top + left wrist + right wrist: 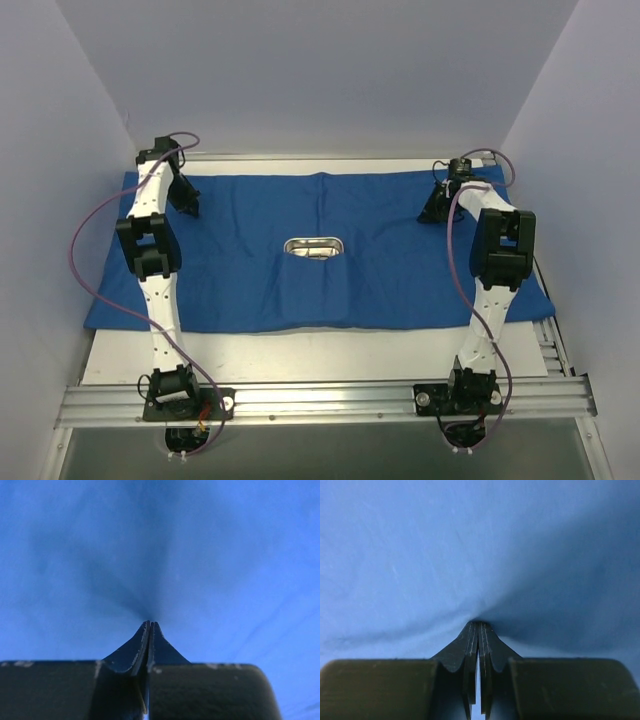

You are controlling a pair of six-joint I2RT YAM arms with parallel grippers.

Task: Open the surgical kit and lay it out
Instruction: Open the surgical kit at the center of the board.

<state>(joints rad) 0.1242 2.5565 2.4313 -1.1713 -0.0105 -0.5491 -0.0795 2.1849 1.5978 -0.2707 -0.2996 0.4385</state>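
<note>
The royal-blue cloth lies spread wide across the table. The small steel tray sits at its middle, its near part under a fold of the cloth. No instruments show. My left gripper is at the cloth's far left part. In the left wrist view its jaws are shut with the tips in the cloth. My right gripper is at the far right part. In the right wrist view it is shut, and the cloth puckers at its tips.
White walls close in the left, right and back. The bare white tabletop shows in front of the cloth, then a metal rail carrying both arm bases. The cloth's right edge hangs near the table's right side.
</note>
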